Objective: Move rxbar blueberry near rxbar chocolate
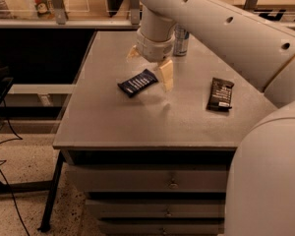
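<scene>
Pincer (150, 65) sat spread open just above rxbar blueberry (137, 82) mid-table (113, 124), rxbar chocolate (220, 94) well right; bar looked light, thin, slick-wrapped, best pinched across its narrow width.

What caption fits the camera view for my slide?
Robot claw open at blue bar; black bar lies apart on table.

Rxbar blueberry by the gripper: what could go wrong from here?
1. The gripper hangs open just above the rxbar blueberry, which lies flat and skewed on the table; closing may catch only one end or push it away.
2. The can stands close behind the wrist and could be knocked.
3. A careless set-down might shove the rxbar chocolate.
</scene>
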Motion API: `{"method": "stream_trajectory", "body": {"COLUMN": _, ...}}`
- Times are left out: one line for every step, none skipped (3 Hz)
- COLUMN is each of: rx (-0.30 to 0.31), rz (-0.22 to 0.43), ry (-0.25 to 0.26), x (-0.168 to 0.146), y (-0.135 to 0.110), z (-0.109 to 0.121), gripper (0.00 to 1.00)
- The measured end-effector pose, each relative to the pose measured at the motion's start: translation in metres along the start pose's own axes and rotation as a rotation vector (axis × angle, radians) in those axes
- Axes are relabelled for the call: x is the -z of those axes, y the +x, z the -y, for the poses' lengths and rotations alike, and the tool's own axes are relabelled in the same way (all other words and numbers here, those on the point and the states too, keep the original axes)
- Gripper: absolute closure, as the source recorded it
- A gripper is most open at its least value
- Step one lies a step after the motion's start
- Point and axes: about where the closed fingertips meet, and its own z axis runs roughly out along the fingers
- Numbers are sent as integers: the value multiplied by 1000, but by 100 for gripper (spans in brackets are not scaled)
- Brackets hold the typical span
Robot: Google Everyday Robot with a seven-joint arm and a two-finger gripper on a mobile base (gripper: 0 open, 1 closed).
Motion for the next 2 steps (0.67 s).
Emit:
{"method": "stream_trajectory", "body": {"rx": -7, "rz": 13, "ry": -5, "x": 0, "y": 1, "z": -2, "gripper": 10}}
{"method": "stream_trajectory", "body": {"rx": -9, "rz": 18, "ry": -11, "x": -3, "y": 2, "z": -2, "gripper": 9}}
